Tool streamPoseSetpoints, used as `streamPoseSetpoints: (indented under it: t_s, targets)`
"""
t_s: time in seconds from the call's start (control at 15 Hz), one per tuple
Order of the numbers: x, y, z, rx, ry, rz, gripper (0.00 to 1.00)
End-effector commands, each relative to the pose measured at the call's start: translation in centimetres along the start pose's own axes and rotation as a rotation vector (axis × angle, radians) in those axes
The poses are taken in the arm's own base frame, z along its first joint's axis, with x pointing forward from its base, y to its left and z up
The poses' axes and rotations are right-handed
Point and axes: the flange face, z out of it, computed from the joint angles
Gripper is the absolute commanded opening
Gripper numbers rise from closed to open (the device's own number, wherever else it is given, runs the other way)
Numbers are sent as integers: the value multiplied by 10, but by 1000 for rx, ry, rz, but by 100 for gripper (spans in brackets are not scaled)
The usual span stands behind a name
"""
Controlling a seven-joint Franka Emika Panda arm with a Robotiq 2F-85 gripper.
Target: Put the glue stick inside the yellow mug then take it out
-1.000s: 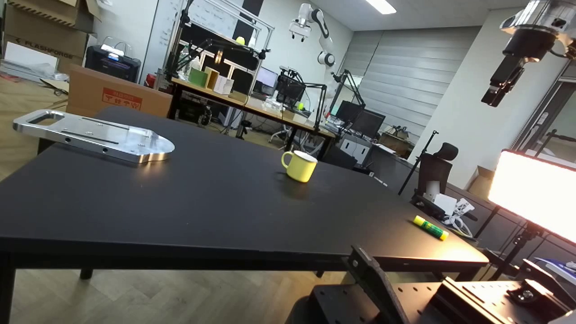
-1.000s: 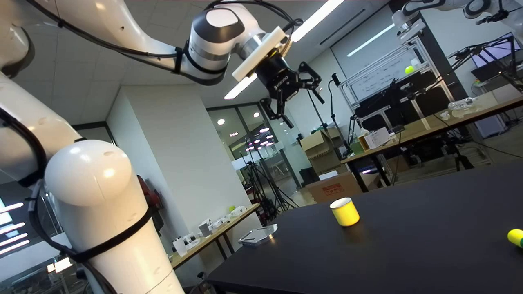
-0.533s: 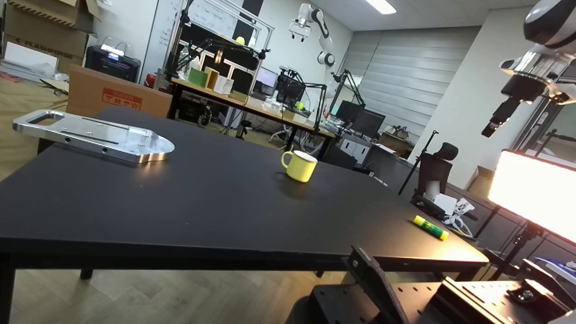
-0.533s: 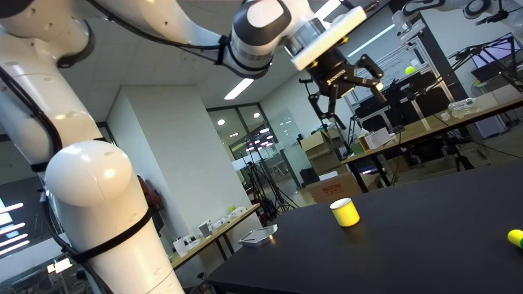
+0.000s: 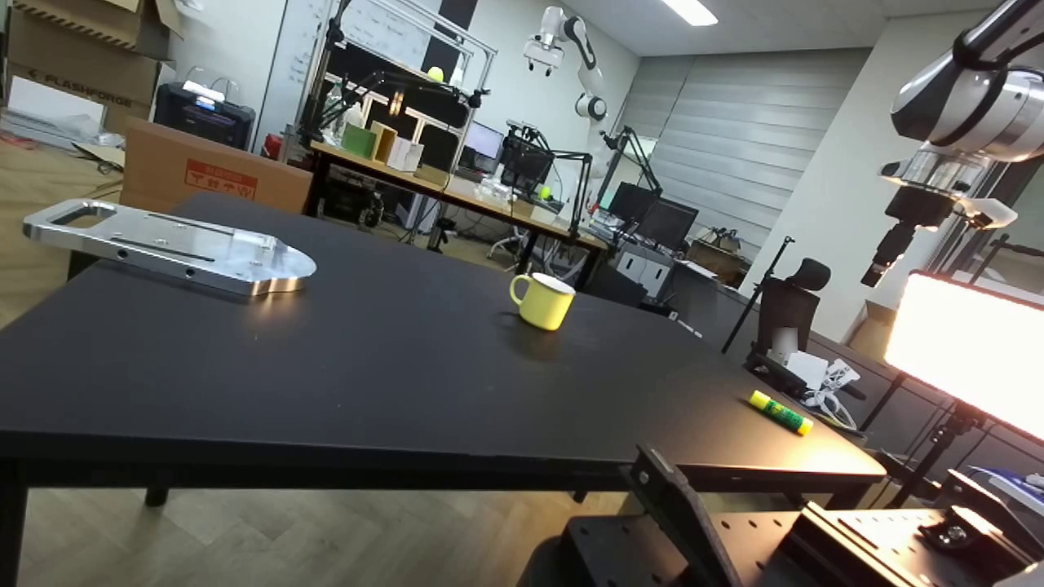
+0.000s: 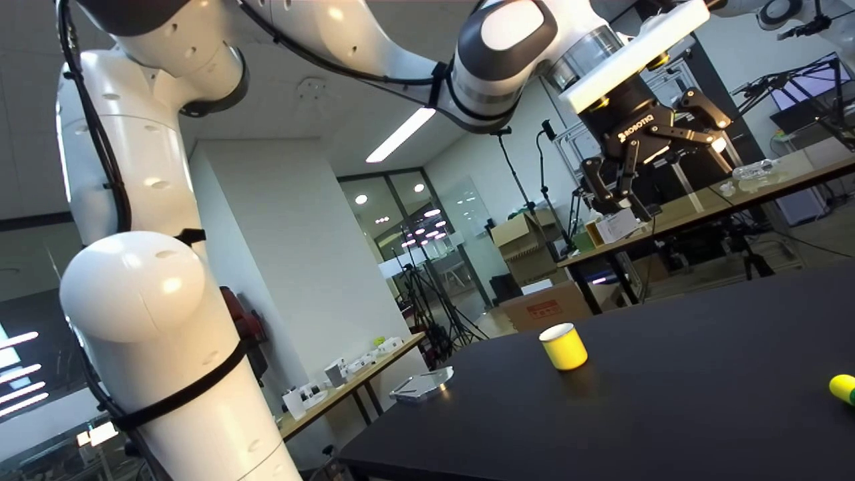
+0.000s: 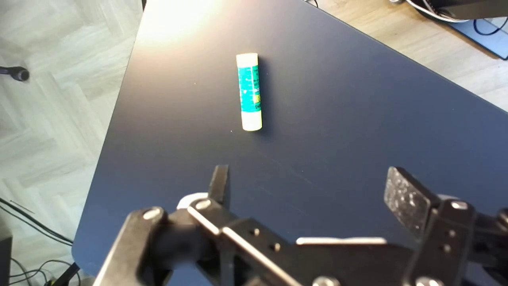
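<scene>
The slim, cylindrical, plastic-looking glue stick (image 7: 250, 91), green with yellow ends, lies on the black table (image 7: 337, 131). The black gripper (image 7: 307, 174) has its fingers (image 7: 406, 200) spread, holding nothing. Probably the glue stick is light, stiff, and rolls easily (being round); better to pinch its middle.

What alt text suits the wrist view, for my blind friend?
A cylindrical, green-labelled glue stick with pale yellow ends lies on a dark, flat tabletop, apart from the open, black two-fingered gripper in the foreground. Pale floor shows beyond.
</scene>
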Motion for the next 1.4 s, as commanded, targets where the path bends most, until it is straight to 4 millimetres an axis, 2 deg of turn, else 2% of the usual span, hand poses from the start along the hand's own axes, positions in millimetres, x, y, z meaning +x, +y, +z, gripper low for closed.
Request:
streamPoseSetpoints:
  t_s: [0.0, 0.07, 0.13, 0.33, 0.47, 0.6, 1.0, 1.33]
  targets:
    - [1, 0, -2, -1, 1, 1, 100]
    - [1, 1, -3, -2, 3, 2, 100]
    - [0, 10, -2, -17, 12, 14, 100]
    - [-7, 49, 4, -61, 40, 64, 100]
    - [-10, 70, 16, -82, 57, 97, 100]
    - [-9, 84, 44, -72, 58, 128, 100]
    - [16, 95, 159, 12, -8, 78, 100]
    - [42, 94, 227, 71, -43, 12, 100]
